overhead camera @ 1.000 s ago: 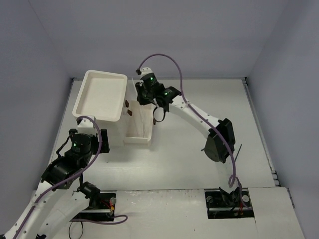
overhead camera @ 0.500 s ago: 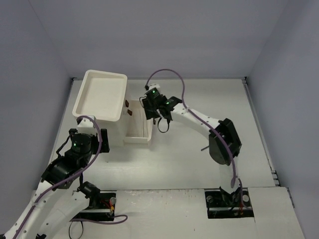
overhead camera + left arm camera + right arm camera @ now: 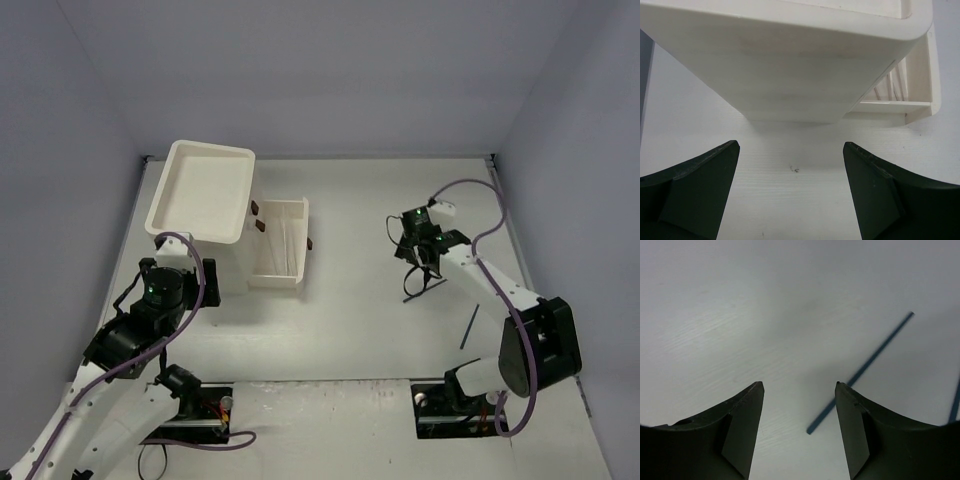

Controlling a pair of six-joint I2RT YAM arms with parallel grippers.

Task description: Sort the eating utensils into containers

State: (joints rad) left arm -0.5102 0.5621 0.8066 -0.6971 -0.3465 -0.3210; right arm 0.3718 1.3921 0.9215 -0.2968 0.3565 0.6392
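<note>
Firstly, L end effector (image 3: 790, 150): released, fingers spread wide, nothing btw them. It sits well above the desk (image 3: 790, 210), facing the near corner of the cabinet (image 3: 790, 60) w/o touching it, prob. on standby to steady the unit or work a drawer. Just R of the cabinet, one drawer (image 3: 276, 281) stands pulled out, its top exposed so utensils can be dropped in from above. Pale sticks (image 3: 891, 86) lie lengthwise inside, too faint to count. Well apart to the R, R end effector (image 3: 799, 384): also released, empty, aimed down at bare desk. A dark blue chopstick (image 3: 860, 372) lies flat; its near end shows in the gap, the rest runs diagonally behind the R finger (image 3: 865, 430), so a wrist turn seems needed before closing. A second blue stick (image 3: 469, 328) lies nearer the arm bases.
</note>
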